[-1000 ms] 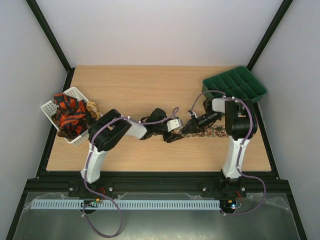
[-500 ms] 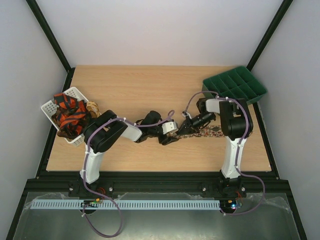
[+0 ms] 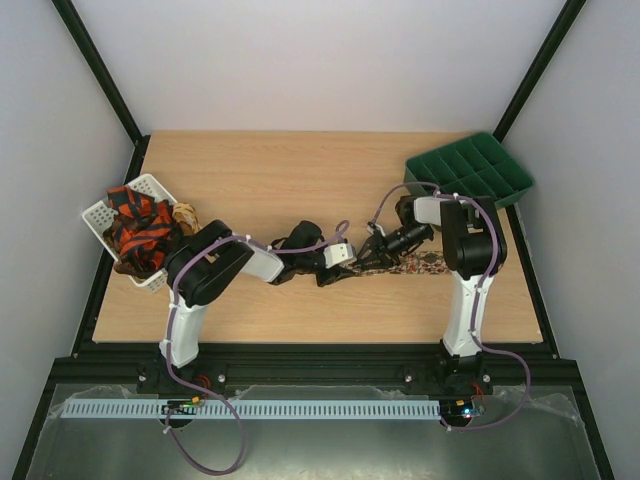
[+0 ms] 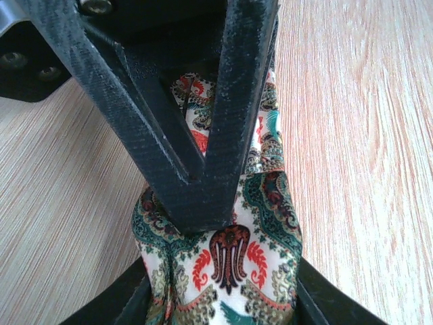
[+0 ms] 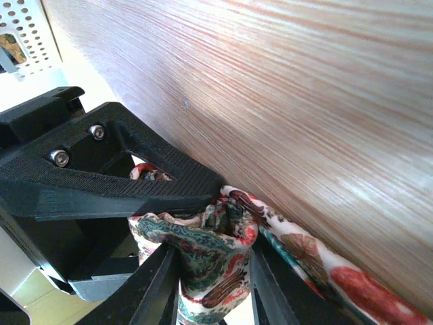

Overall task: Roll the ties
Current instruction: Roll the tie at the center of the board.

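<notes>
Mid-worktop, toward near edge: both grippers meet at one end of a tie.
Worktop [image 3: 300,170]: light wood, arms bolted at near edge.
Left arm [image 3: 215,265]: reaches from near-left toward centre, low over the wood.
Right arm [image 3: 470,240]: stands up at right side, wrist bent left toward centre.
Tray [image 3: 520,188]: green, compartments, far-right corner.
Basket [image 3: 95,215]: white plastic, left edge, holds a heap.
Basket ties [image 3: 140,230]: red-orange and black fabric, bunched, inside basket.
Bundle [image 3: 185,215]: brownish, inside basket at its right side; too small to tell more.
Tie [image 3: 420,264]: patterned strip flat on wood, runs from centre toward right edge, passes under right arm. Left end is bunched up off the wood [image 4: 233,271], paisley print in green, red and cream [image 5: 203,250].
Left gripper [image 3: 345,262]: fingers sit either side of the bunched end, touching fabric, clamped on tie [image 4: 223,305].
Right gripper [image 3: 378,248]: narrow gap, fabric pinched between fingers, holding tie [image 5: 213,291]; its finger presses onto the bunch from above in left wrist view.
Grippers: touching or nearly so, tip to tip.
</notes>
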`<move>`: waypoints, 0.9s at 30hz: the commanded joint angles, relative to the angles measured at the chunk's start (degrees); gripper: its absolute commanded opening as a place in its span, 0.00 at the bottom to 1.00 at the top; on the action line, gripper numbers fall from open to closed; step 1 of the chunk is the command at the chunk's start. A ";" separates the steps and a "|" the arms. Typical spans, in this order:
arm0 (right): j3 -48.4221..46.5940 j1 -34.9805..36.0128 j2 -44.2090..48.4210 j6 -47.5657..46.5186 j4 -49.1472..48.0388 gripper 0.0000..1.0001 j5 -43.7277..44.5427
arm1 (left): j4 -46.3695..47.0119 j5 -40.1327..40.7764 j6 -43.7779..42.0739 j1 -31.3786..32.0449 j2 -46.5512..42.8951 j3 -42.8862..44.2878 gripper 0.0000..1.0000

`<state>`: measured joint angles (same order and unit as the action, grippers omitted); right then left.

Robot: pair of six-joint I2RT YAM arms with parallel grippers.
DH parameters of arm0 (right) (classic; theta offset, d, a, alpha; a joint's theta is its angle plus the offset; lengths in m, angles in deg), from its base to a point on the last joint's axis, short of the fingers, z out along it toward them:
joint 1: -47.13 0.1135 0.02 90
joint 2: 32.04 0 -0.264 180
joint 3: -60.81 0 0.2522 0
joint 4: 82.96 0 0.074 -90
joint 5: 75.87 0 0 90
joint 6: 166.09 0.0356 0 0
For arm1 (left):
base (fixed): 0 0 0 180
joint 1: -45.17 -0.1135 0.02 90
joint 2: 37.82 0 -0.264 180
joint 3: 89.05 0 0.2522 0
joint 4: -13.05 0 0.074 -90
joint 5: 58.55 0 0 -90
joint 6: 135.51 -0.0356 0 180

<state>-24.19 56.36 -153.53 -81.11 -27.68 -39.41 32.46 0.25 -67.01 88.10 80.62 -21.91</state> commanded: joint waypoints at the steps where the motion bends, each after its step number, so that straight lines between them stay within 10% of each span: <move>1: 0.70 0.15 1.14 0.67 0.95 0.30 6.59 | -7.87 1.50 -0.99 -0.23 0.77 -1.96 0.36; 9: 2.67 0.72 1.30 1.57 -1.67 0.02 7.21 | -7.65 1.63 -0.82 -0.22 0.77 -2.08 0.38; 15: 3.72 -0.12 -0.81 1.02 -2.31 0.01 12.61 | -2.31 -1.52 1.56 -2.29 -1.89 -5.95 0.70; 27: 4.64 0.30 0.15 1.74 -3.84 0.01 22.99 | 9.88 -5.85 6.46 -1.80 1.77 -6.73 0.72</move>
<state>-22.38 56.56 -151.69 -79.69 -30.22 -35.01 39.06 -3.14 -64.26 85.41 78.93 -28.09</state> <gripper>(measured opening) 0.040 0.721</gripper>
